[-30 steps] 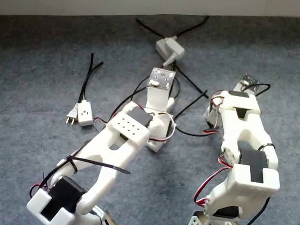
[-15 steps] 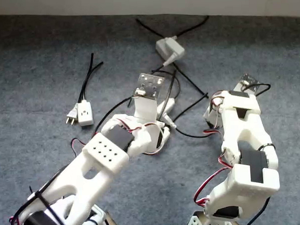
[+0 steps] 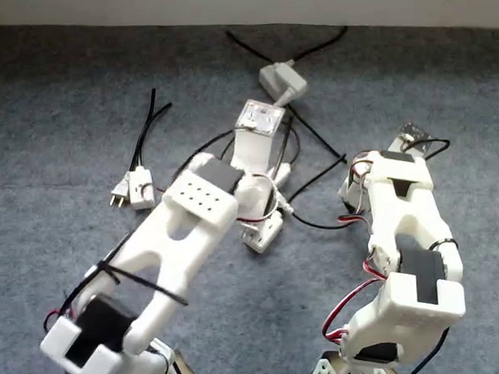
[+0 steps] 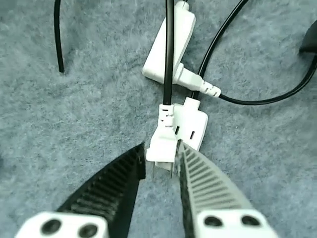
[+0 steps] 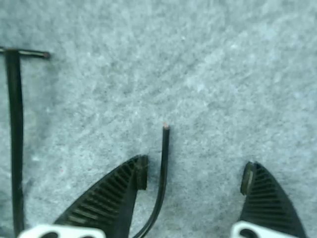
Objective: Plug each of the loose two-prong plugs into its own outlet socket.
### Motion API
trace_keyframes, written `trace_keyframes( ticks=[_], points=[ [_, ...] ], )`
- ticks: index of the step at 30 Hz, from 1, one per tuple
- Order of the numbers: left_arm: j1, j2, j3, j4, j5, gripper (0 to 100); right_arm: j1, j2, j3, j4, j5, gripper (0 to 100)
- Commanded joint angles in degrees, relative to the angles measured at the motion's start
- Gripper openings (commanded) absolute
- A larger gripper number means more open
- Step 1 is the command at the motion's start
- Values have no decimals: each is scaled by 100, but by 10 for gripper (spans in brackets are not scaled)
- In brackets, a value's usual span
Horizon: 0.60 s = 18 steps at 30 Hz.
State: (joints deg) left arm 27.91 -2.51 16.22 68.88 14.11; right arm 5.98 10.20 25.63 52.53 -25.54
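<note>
Since 0.5 s ago the left arm has swung forward again. The left pincer [image 4: 161,154] now sits over the middle of the carpet [image 3: 55,96], partly open above a white plug [image 4: 162,141] just beside a socket [image 4: 194,121]. The 2 prongs point back toward the wrist (away from the slots), so the plug probably needs turning first, then a straight, square push. The right pincer [image 5: 193,181] hangs wide open, holding nothing.
</note>
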Motion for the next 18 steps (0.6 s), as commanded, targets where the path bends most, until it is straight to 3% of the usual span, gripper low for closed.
trace_keyframes(
  ticks=[1, 18],
  points=[
    [163, 760, -1218, 800, -70, 123, 40, -40, -13, -163, -35, 295],
    [145, 1877, -2079, 985, 88, 126, 40, -40, -13, -163, -26, 295]
  ],
)
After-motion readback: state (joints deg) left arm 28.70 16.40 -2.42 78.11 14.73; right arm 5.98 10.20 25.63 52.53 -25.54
